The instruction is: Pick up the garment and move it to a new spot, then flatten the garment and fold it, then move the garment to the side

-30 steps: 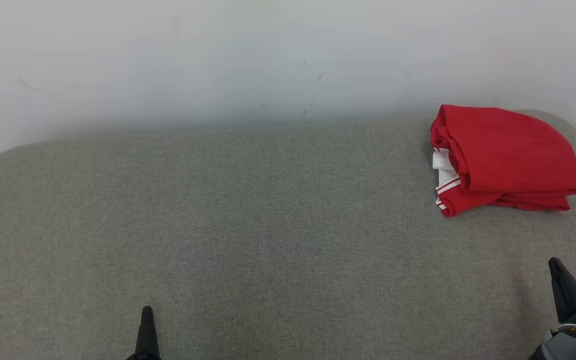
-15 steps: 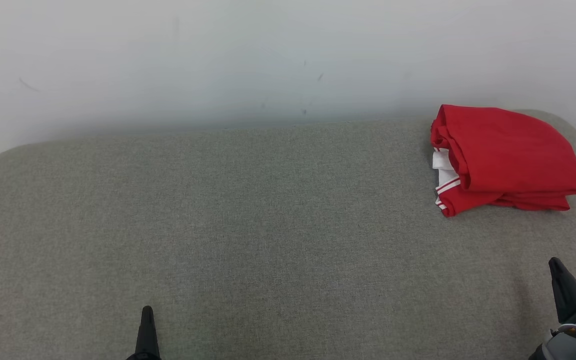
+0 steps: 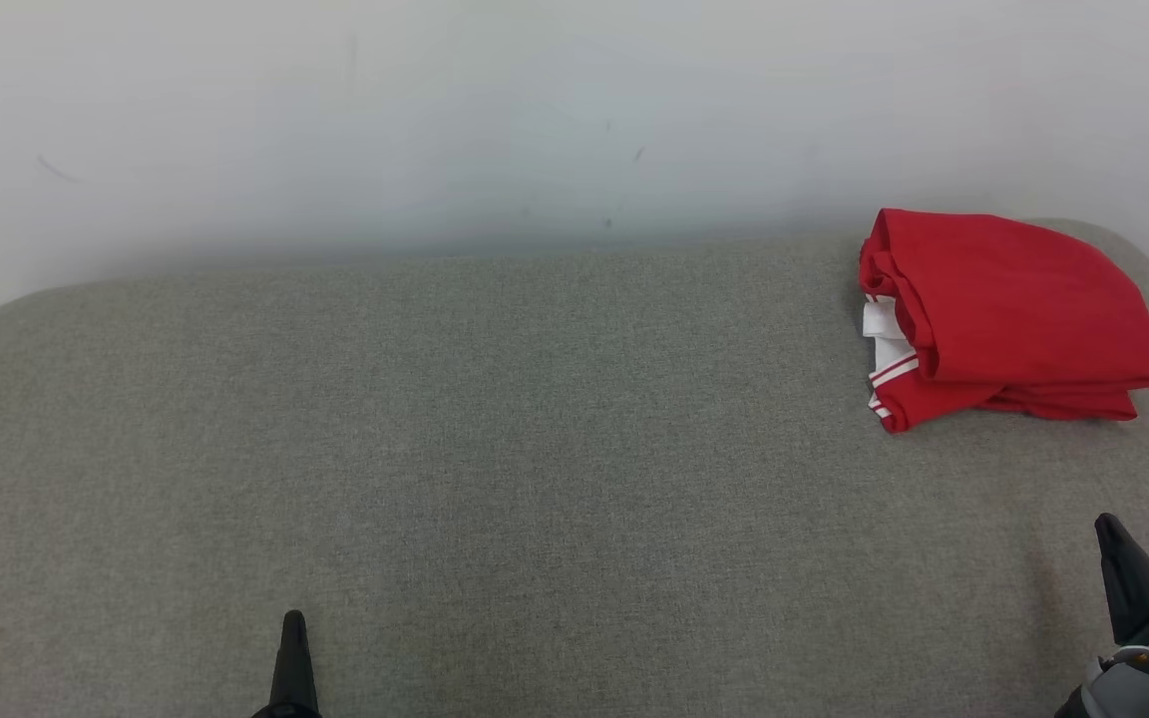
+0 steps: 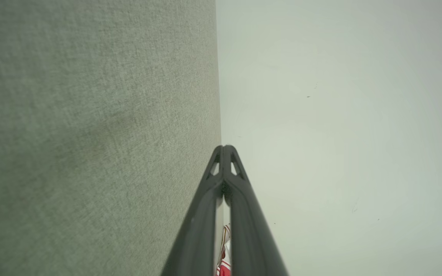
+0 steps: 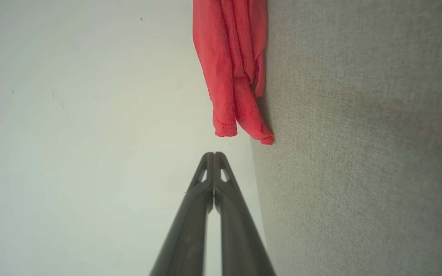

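Nearest the head camera, at the bottom left: the left gripper (image 3: 292, 623), pointing up the frame, both dark fingers pressed together into a single spike and gripping nothing. Confirmed along the left wrist view, with tips meeting and no gap between them, set against the line where grey fabric meets pale paint. At the bottom right: the right gripper (image 3: 1105, 524), likewise closed tip to tip and empty, leaning a little to the left, with grey and black wrist hardware (image 3: 1148, 683) just behind it.

Beneath and beyond both: the grey upholstered surface (image 3: 535, 449), broad, woven and rounded at its far corners.

Farther back, at the far right corner of that surface: the red garment (image 3: 1013, 309), folded into a thick bundle, with white trim (image 3: 884, 344) and thin red stripes peeking out at its left edge. Lies well apart from both grippers, nearer the right one, and touched by neither. In the right wrist view, presents layered red folds and a stitched hem ahead of the closed fingertips, separated from them by a clear gap.

Behind everything: a plain pale wall (image 3: 535, 100), marked by a few faint scuffs.
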### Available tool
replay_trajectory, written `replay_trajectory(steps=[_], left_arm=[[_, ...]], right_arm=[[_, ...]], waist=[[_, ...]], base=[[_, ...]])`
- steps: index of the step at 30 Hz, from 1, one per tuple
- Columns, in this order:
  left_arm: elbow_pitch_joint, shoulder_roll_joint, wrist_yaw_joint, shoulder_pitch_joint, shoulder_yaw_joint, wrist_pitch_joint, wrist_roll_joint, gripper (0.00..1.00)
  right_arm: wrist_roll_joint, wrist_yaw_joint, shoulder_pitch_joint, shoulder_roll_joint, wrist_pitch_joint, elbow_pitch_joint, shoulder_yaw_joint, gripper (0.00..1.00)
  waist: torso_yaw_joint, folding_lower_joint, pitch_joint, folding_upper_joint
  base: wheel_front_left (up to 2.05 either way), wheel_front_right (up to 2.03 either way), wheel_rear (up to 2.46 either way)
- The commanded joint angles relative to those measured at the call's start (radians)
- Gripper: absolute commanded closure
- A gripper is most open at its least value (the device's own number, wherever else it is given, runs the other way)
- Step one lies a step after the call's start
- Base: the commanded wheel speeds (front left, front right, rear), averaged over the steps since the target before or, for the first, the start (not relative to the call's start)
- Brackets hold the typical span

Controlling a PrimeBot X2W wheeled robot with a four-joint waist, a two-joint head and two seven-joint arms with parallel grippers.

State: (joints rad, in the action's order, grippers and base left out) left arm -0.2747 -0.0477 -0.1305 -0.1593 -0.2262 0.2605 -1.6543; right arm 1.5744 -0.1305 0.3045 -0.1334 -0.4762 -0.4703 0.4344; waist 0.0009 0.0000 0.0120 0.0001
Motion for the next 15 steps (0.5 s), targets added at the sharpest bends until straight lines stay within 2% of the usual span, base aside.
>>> replay_trajectory(steps=[1, 15], left_arm=[[-0.003, -0.005, -0.002, -0.003, 0.001, 0.002, -0.007, 1.0], [-0.003, -0.005, -0.002, -0.003, 0.001, 0.002, -0.007, 1.0]], right_arm=[[-0.004, 0.0, 0.007, 0.002, -0.004, -0.002, 0.001, 1.0], [-0.004, 0.0, 0.007, 0.002, -0.005, -0.002, 0.002, 1.0]], waist=[[0.0, 0.0, 0.0, -0.0001], [0.0, 0.0, 0.0, -0.0001]], base=[[0.0, 0.0, 0.0], [0.0, 0.0, 0.0]])
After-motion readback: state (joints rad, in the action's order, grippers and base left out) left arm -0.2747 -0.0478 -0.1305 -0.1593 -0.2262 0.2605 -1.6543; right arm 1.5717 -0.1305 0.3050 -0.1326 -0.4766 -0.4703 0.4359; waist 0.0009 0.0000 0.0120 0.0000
